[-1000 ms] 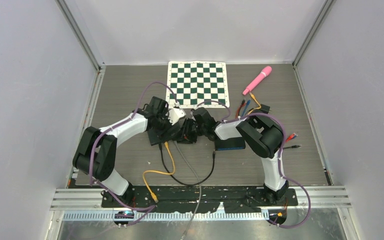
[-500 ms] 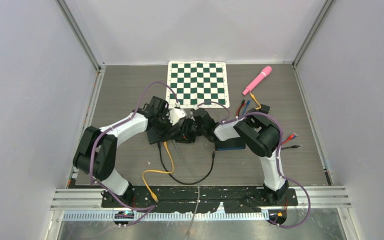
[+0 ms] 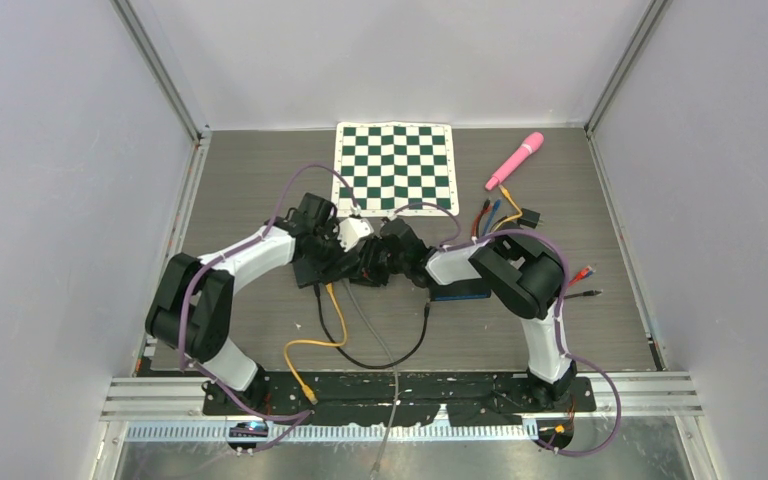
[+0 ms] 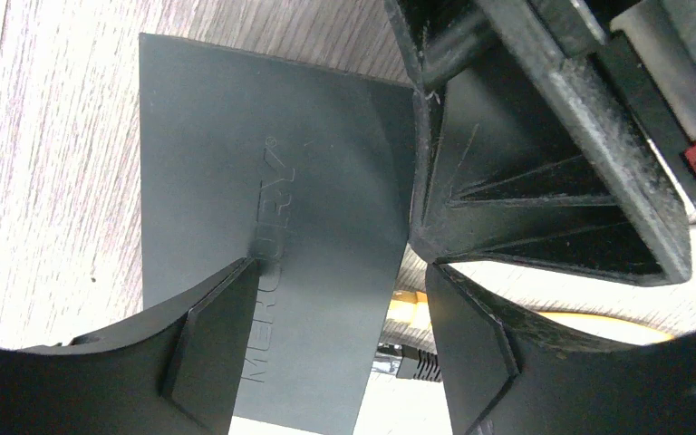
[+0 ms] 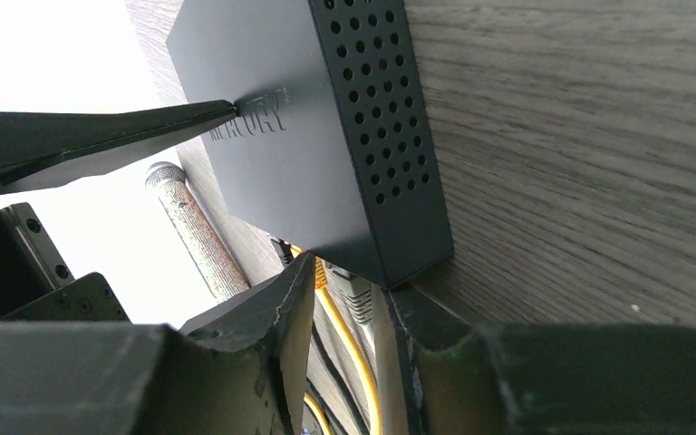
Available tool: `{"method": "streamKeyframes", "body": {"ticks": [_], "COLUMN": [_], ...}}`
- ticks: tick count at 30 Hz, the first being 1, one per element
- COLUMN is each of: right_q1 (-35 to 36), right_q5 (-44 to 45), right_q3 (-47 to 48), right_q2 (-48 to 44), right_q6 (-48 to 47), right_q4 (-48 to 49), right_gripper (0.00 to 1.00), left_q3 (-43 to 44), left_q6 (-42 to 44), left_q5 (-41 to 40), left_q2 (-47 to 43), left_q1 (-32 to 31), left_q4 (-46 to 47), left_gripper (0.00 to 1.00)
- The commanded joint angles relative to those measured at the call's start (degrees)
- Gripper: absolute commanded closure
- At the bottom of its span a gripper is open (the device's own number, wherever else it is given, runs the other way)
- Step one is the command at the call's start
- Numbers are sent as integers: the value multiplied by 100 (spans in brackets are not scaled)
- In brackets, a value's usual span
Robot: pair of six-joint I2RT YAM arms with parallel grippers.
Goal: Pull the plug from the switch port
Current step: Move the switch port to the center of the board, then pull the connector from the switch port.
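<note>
Right wrist: plug point(image 5: 355, 297) (grey) touching switch point(image 5: 326, 136).

Lies flat on the wood-grain bench near its middle: switch point(image 4: 272, 208) point(image 5: 313, 145), a matte dark-grey rectangular box. Carries embossed lettering on the top face and rows of round vent holes down one side wall. Holds the plug point(image 4: 410, 364) point(image 5: 354, 295) at the port face near a corner, still seated, its dark ribbed boot jutting straight out just above the bench.
</note>
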Motion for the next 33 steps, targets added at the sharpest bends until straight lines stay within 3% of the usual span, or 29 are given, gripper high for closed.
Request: {"method": "streamKeyframes", "body": {"ticks": [1,7,9,14,18,22,26,33], "right_q1": [33,33,32,34,32,34,33,31], "right_q5": [527,552,570,618,616,563,454,330], "right_q3": [154,123,120,98,87,87,95,119], "right_q2": [19,-27,-64,-173,-204,-203,-183,-165], "right_q6": [-302,-382,-426,-540,-600,-611,-575,-520], "right_q4": [-668,-701,-717,-765,-778,-760,-659,-569], "right_gripper": [69,70,68,66,65,65,65,64], "left_q3": [-194,-560,-778,-1181,-1213,-764,-332,137], "left_q6": [-286,-338,-532,-1402,-2971,-3370,-2705,-1589], "left_q5": [39,-204,-407,-1534,-2518,-1635,-537,-190], "left_q2": [-228,-1270,-1669,-2215,-2369,-1999,-1581,-990], "left_q1": [-37,-37,-29,18,272,735,754,640], "left_q4": [185,660,944,1694,1656,946,286,-542], "left_gripper": [30,18,1,0,0,0,0,0]}}
